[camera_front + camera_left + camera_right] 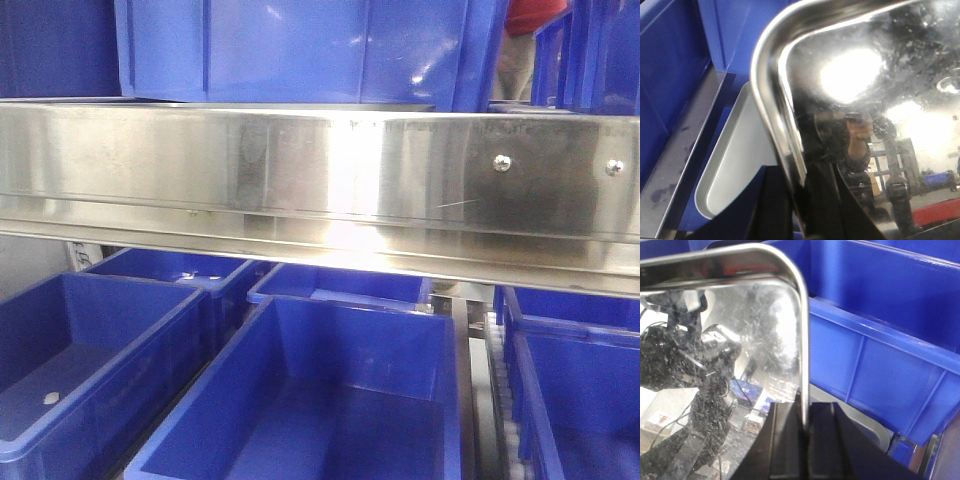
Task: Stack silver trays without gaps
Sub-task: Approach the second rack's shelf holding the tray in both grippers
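left hand (797, 202) clamped on shiny tray (865, 100) rim, second tray (735, 165) lower left, blue bin (670, 75) beside

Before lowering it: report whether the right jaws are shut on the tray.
Shut: the rim of the silver tray sits pinched between both black jaws.

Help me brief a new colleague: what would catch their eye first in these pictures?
The mirror-bright silver tray fills the left wrist view, its edge clamped in the left pincer; the right pincer grips a tray rim likewise. A second tray lies flat below. In the front view, a broad steel shelf band spans the frame above open blue bins.
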You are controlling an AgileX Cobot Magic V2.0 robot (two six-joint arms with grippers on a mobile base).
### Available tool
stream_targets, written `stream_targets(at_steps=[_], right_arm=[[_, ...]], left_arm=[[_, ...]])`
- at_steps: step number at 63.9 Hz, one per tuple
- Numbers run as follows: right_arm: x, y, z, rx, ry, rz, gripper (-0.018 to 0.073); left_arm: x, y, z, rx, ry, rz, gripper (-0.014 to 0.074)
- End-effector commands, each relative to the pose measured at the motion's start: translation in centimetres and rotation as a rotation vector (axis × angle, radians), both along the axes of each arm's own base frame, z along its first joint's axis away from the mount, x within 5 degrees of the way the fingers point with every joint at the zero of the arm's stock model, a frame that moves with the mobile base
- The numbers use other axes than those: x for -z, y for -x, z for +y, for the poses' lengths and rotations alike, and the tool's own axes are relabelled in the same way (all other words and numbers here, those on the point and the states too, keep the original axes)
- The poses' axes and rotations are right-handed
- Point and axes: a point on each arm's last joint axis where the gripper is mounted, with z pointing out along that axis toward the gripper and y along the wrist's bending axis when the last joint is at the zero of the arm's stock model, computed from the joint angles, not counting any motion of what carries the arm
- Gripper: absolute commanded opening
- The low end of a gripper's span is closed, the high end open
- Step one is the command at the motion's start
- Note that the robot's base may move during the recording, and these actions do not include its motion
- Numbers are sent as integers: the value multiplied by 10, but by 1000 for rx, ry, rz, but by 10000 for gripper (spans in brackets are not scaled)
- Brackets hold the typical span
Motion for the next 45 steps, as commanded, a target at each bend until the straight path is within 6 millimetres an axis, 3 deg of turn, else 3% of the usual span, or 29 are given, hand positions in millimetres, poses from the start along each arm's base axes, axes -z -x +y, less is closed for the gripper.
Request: stream_targets(at_steps=[1,22,45], right_arm=[[-17,4,6,-61,-78,-115,-70],[-16,2,8,-69,-84,-127,-70],[16,-18,22,-38,-41,-2,-70]], left_arm=[[-3,1,-5,41,2,-28,-16],[-10,-4,-1,39,-71,-130,-16],[-12,-20,-4,32,-3,-221,-16]])
